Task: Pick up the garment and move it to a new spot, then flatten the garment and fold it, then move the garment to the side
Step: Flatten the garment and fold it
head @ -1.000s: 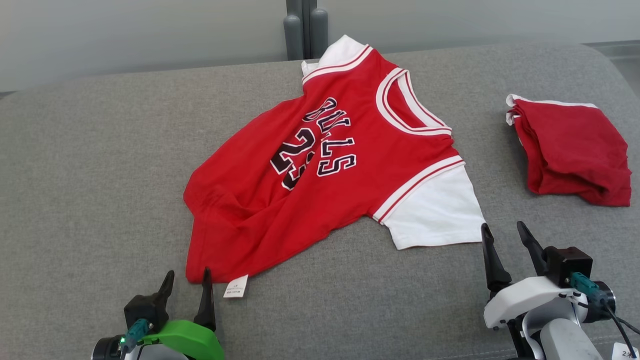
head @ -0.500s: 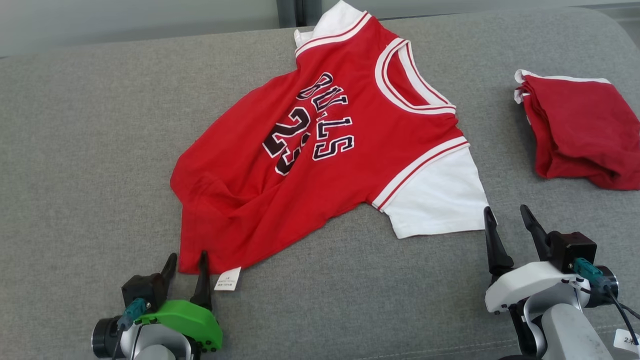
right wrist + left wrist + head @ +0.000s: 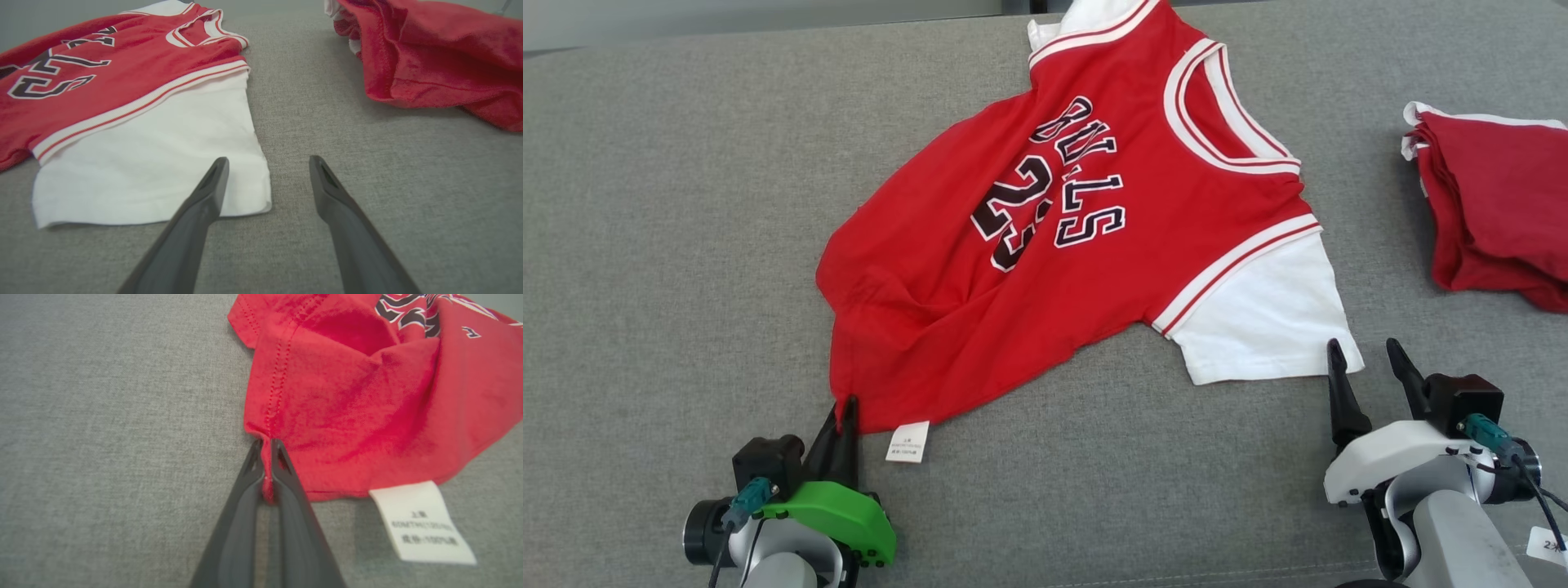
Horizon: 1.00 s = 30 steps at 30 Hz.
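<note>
The garment [image 3: 1045, 245] is a red jersey with white sleeves and dark lettering, spread rumpled across the grey cushion. My left gripper [image 3: 845, 404] is shut on the garment's near hem corner; in the left wrist view the red cloth [image 3: 327, 408] is pinched between the fingertips of my left gripper [image 3: 266, 451], beside a white care label [image 3: 423, 520]. My right gripper [image 3: 1364, 355] stands open at the corner of the near white sleeve [image 3: 1266, 318]. In the right wrist view the left finger [image 3: 212, 183] overlaps the sleeve's [image 3: 143, 163] corner, with nothing gripped.
A second red folded cloth [image 3: 1494, 212] lies at the far right of the cushion, also at the top right of the right wrist view [image 3: 433, 53]. Bare grey cushion [image 3: 670, 245] stretches to the left and along the front edge.
My left gripper has closed on the hem corner, which it straddled open before. The head camera has tilted and shifted, so the whole scene sits differently. The right gripper stays open by the sleeve.
</note>
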Motion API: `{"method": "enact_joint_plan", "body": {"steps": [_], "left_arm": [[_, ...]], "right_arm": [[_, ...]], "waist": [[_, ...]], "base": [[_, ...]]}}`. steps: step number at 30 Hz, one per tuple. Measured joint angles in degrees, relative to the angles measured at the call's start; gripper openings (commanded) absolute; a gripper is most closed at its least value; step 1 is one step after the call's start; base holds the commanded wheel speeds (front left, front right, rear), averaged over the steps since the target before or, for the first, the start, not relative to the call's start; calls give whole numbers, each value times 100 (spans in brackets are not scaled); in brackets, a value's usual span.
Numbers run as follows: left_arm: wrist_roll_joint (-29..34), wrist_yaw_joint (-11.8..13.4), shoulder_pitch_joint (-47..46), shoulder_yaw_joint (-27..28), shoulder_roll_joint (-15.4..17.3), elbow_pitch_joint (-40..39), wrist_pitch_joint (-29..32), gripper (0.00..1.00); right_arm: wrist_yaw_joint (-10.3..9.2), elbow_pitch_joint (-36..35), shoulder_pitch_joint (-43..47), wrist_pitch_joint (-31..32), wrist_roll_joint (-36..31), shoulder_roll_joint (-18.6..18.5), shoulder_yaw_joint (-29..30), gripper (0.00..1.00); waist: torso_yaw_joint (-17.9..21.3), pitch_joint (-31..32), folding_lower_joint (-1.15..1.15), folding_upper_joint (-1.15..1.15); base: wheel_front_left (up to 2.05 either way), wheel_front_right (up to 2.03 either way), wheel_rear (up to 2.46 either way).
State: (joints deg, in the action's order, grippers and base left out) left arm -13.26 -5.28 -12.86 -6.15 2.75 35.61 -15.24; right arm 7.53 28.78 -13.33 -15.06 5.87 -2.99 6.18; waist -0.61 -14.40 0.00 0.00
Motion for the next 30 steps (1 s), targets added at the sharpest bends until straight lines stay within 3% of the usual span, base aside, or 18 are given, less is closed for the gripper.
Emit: {"method": "enact_joint_plan", "body": {"steps": [6,7,8,9,12,19,24,30], "left_arm": [[80,-34,-20,-46,-8,-101,-2,0],[93,-37,-34,-56,-9,-107,-2,0],[99,-54,-53,-59,-10,-113,-2,0],[123,-69,-73,-53,-9,-141,-1,0],[105,-77,23,34,-9,-242,8,0],[278,-143,55,420,4,-1149,11,0],[404,-203,-1076,504,452,-1697,12,0],[278,-212,-2660,29,1250,-1423,8,0]], "right_arm": [[0,516,-258,-11,-1,8,-48,100],[0,610,-319,-20,-5,4,-57,93],[-2,690,-360,-25,-11,-2,-87,0],[-3,993,-504,-62,224,-9,-186,0],[-3,834,-443,-18,433,1,-160,0],[-3,-364,-374,-8,762,-15,-208,0],[-3,-1070,-1296,0,1044,-576,-350,0],[-1,-1272,-2496,-1,998,-1156,-601,0]], "waist": [[-131,-141,0,0],[-154,-164,0,0],[-177,-184,0,0],[-241,-197,0,0],[-252,-62,0,0],[-192,462,0,0],[-119,885,0,0],[-80,904,0,0]], "base": [[0,0,0],[0,0,0],[0,0,0],[0,0,0],[0,0,0],[0,0,0],[0,0,0],[0,0,0]]}}
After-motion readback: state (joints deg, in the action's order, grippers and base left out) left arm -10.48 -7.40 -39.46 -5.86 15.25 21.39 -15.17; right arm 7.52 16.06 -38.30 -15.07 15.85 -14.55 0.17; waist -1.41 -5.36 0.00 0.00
